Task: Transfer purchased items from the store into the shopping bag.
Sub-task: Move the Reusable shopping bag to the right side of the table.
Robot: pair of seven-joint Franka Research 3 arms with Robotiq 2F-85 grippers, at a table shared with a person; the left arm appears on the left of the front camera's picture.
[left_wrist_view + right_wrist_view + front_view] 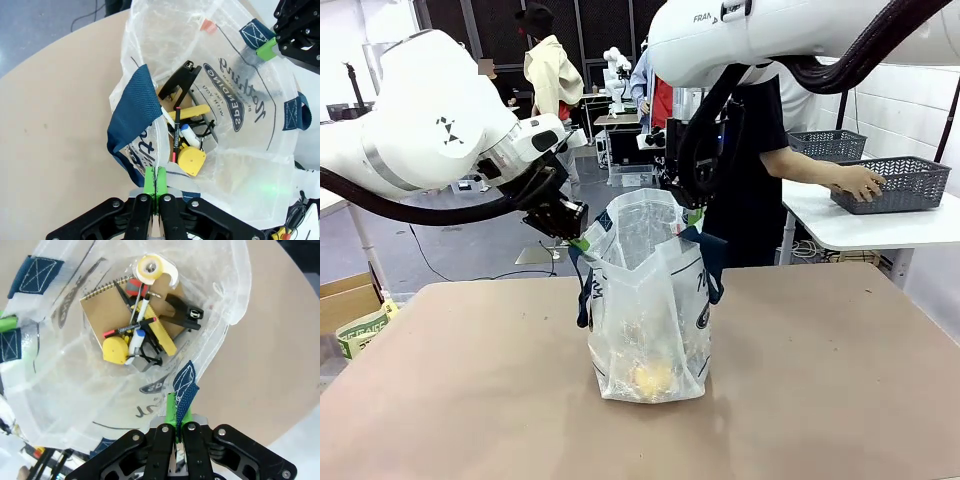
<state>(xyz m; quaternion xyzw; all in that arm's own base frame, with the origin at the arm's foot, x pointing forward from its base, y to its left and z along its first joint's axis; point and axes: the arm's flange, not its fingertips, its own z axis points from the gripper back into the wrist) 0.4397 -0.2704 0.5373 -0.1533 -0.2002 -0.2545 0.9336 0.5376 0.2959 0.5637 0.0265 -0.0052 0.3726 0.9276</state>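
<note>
Front view: person's hand [861,182] on grey basket [920,186], beyond shopping bag [650,320].

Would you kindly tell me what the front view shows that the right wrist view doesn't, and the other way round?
Front view: a person's hand on a dark grey basket at the far table, and the shopping bag standing upright between the two white arms. Right wrist view: a look down inside, at a tan spiral notebook, a tape roll, a red pen and a black tool. Both: the bag, the right claw shut on its rim, the left claw opposite, the tan table, a yellow item at the bottom.
</note>
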